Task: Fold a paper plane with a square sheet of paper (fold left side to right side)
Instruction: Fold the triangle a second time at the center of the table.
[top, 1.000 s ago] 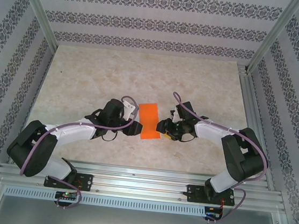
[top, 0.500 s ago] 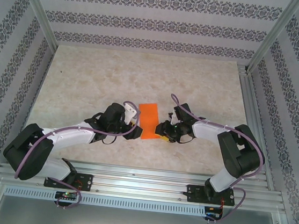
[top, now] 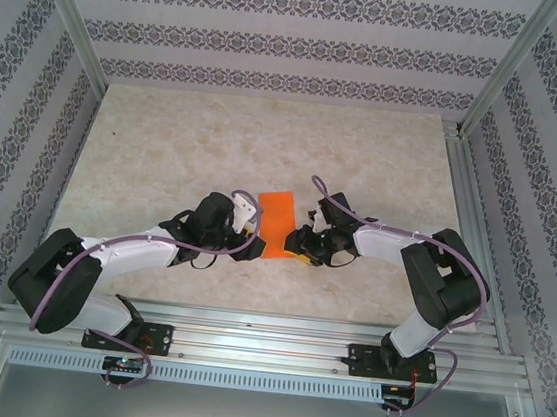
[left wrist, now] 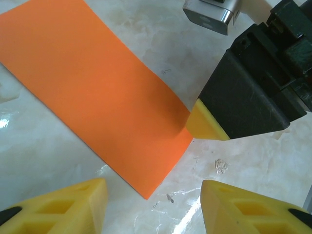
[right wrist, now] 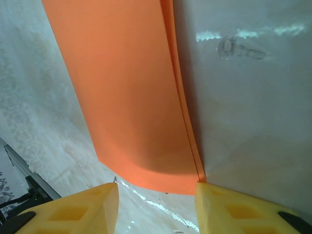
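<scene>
Left claw (left wrist: 152, 208) first: its two yellow fingers stand spread on my left wrist feed, mostly bare counter (left wrist: 273, 161) between them and nothing pinched. The near corner of the sheet of paper (left wrist: 97, 92) reaches just into that gap. The sheet is bright orange and lies flat on the marbled counter as a long rectangle, not a square.

My right claw (right wrist: 156, 210) is spread as well: both yellow fingers sit apart at the bottom of the right wrist feed, pale counter between them, gripping nothing. The sheet's short edge lies just ahead of them, and its corner meets the finger (right wrist: 229, 204) on the right of that feed. Along that same side I see two orange layers, one edge just over the other, so the sheet is doubled over. From the left wrist, one black finger of the right claw shows its yellow tip (left wrist: 207, 124) touching the sheet's long edge near the corner.

From overhead, the sheet sits near the middle of the counter, a little toward the arms, with the left claw at its left side and the right claw at its right, both arms reaching inward low over the surface. Whether the fingertips press on the paper or merely touch it, I cannot tell.
</scene>
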You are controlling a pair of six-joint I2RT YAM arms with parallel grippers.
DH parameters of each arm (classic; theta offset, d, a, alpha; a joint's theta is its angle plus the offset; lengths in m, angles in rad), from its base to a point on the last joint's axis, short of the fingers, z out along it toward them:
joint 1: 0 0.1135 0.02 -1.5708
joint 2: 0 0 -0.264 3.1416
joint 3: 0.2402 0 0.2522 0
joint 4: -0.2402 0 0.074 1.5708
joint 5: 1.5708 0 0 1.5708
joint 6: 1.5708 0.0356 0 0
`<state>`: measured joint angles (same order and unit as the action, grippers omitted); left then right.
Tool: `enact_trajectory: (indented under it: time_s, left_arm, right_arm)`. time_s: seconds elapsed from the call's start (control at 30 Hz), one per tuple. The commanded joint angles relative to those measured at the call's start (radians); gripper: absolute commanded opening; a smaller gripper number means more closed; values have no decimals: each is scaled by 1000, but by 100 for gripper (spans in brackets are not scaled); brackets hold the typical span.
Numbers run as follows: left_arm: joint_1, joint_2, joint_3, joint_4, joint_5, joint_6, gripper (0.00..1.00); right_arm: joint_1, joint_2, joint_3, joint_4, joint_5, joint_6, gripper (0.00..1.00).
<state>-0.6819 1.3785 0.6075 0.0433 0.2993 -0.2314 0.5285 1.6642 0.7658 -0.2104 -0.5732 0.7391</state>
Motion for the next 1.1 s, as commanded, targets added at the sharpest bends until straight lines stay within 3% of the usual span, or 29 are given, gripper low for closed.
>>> enact_trajectory:
  time_s: [0.0,0.27,0.63,1.07]
  left_arm:
    - [-20,11,12,12,-13,38,54]
    - [-41,33,7,19,-22,66,55]
    - [-42,29,-16,54,-35,52,55]
    - [-41,3,-41,71,-55,42,56]
  right_arm:
    - [5,12,37,26,-4,-1,45]
    - [2,42,55,46,-1,10,46]
    - [-20,74,163,-103,125,-121,49]
    - [-73,207,393,-39,164,-298,57]
